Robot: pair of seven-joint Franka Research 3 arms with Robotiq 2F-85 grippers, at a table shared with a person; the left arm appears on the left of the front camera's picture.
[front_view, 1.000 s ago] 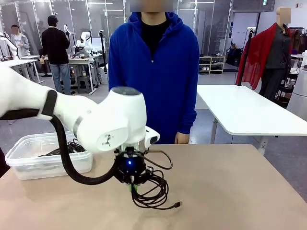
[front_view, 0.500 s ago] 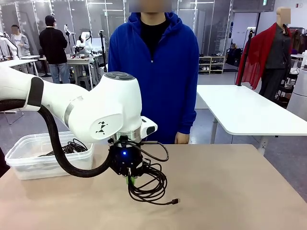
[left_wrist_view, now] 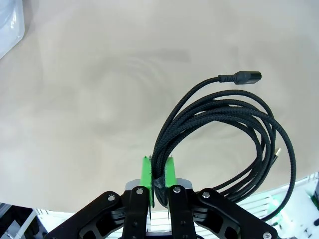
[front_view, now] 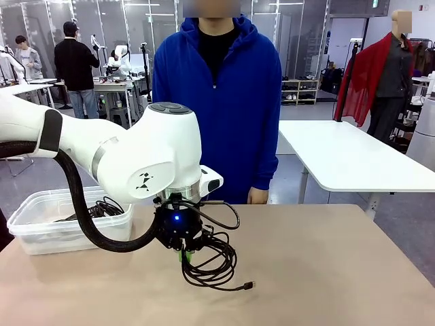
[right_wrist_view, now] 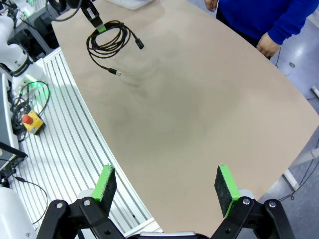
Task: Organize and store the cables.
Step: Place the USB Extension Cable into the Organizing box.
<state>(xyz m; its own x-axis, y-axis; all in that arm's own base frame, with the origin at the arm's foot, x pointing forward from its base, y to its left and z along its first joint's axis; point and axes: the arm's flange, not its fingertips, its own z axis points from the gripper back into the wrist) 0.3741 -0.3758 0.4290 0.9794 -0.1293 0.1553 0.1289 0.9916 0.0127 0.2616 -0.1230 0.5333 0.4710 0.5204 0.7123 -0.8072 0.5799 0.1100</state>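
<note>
The left gripper [front_view: 183, 256] has lifted the coiled cable [front_view: 211, 263] off the surface [front_view: 326, 272] over the last second and now holds steady, jaws clamped narrow on the bundle, plug end dangling. Right gripper [right_wrist_view: 167, 186] hangs with jaws wide, holding nothing. Judgement: pickup secured; transfer to the clear bin [front_view: 41, 227], already containing other cables [front_view: 102, 207], comes next.
</note>
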